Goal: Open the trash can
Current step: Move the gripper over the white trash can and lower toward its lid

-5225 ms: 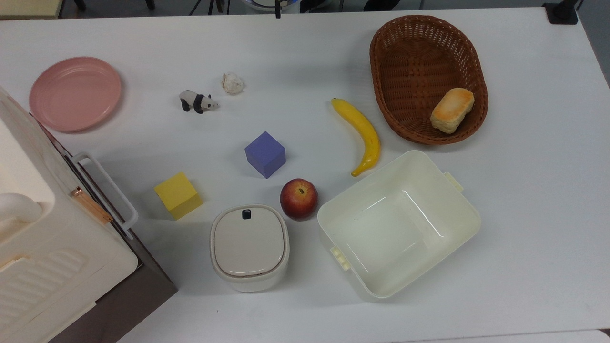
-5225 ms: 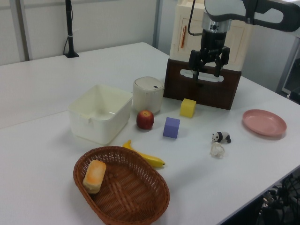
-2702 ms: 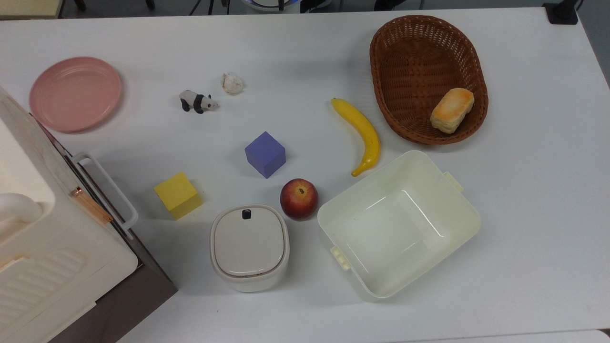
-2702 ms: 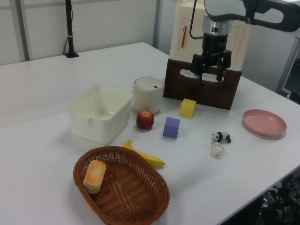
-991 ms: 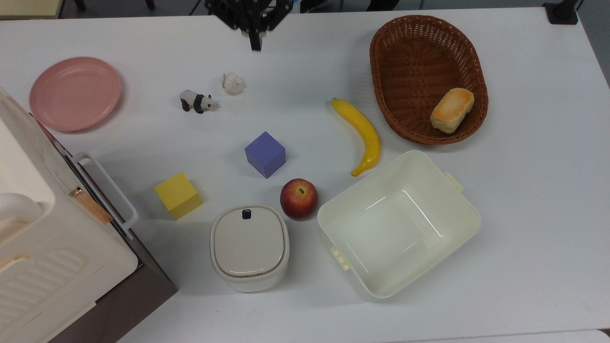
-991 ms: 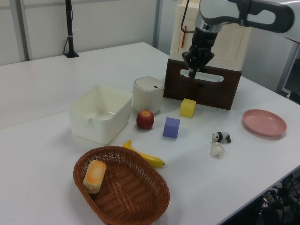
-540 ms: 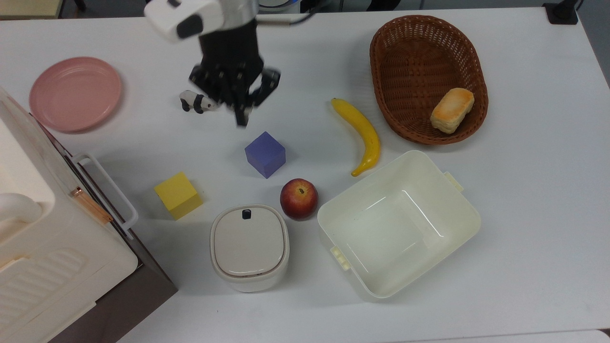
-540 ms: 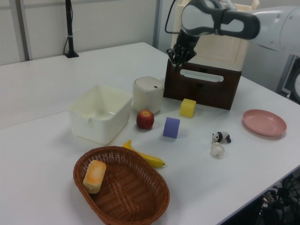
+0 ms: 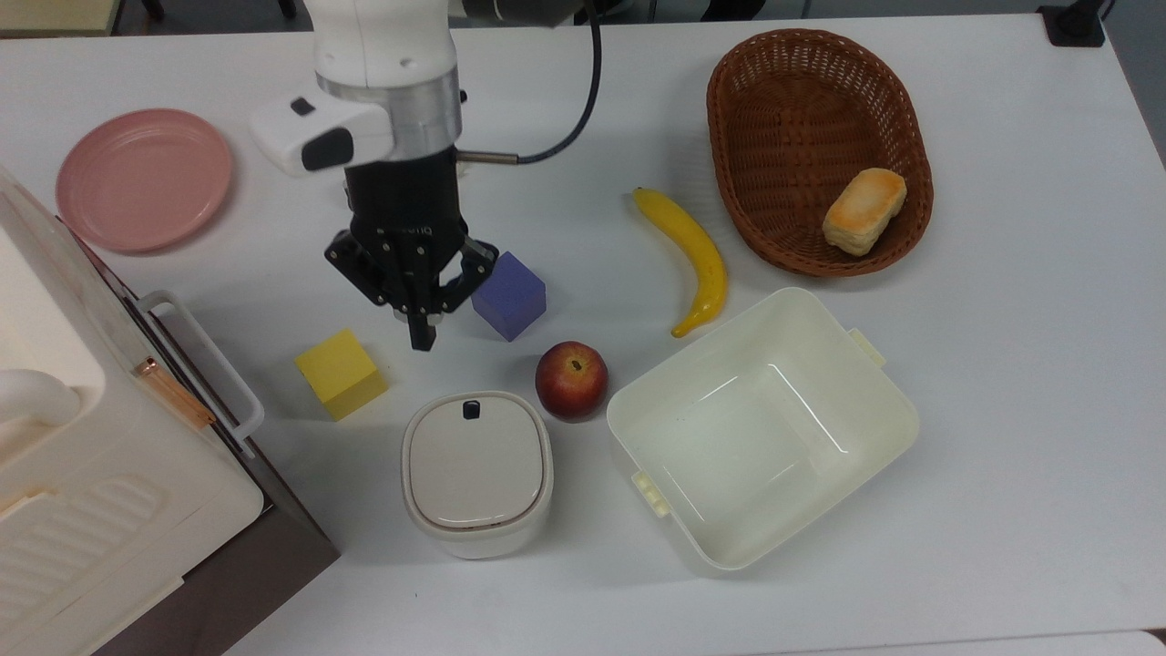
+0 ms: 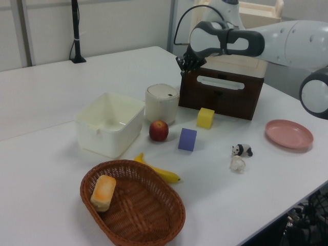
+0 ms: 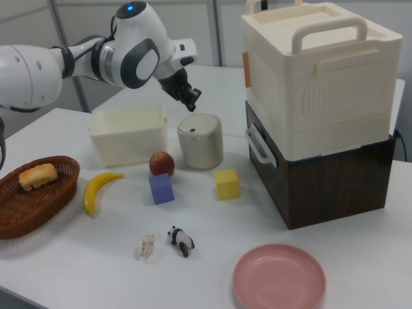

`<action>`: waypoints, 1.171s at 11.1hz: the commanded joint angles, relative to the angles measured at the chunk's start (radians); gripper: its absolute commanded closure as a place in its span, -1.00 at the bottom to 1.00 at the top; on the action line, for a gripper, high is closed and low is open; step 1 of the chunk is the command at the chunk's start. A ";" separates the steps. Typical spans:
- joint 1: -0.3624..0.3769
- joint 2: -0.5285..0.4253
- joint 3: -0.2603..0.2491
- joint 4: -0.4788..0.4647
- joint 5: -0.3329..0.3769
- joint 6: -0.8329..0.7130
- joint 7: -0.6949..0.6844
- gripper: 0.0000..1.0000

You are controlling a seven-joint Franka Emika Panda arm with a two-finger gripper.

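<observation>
Since the trash can (image 9: pixel 477 474) has its flat beige-grey lid down flush and the small dark button (image 9: pixel 471 409) unpressed, nothing of the job is done yet, as far as I can judge. Can sits on the white table (image 9: pixel 1002 383), near the top view's bottom edge, w/ the apple (image 9: pixel 571 380) just beside it on the top view's right, the yellow cube (image 9: pixel 341 373) near on the top view's left, and the cream tub (image 9: pixel 763 428) past the apple.

Gripper (image 9: pixel 421 339) hangs in the air above the table, btwn the yellow cube and the purple cube (image 9: pixel 509 294) in the top view, short of the can and not touching it. Right view puts it above the can's far side, clear of the lid. Fingers look pressed together into one dark tip pointing down, holding nothing.

What's left, imo: bring the tip over the button, come down, press it so the lid pops, then back off. Apple sits close by the can, so approach should be fairly straight down to avoid a bump
</observation>
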State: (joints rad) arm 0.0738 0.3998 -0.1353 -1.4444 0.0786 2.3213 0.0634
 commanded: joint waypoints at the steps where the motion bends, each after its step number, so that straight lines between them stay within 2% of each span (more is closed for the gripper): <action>1: 0.012 0.056 -0.001 0.025 -0.010 0.046 -0.027 1.00; 10: 0.027 0.105 0.002 0.027 -0.076 0.086 -0.025 1.00; 13: 0.029 0.125 0.003 0.038 -0.076 0.115 -0.020 1.00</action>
State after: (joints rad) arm 0.0960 0.4974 -0.1292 -1.4389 0.0142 2.4023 0.0505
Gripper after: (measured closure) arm 0.991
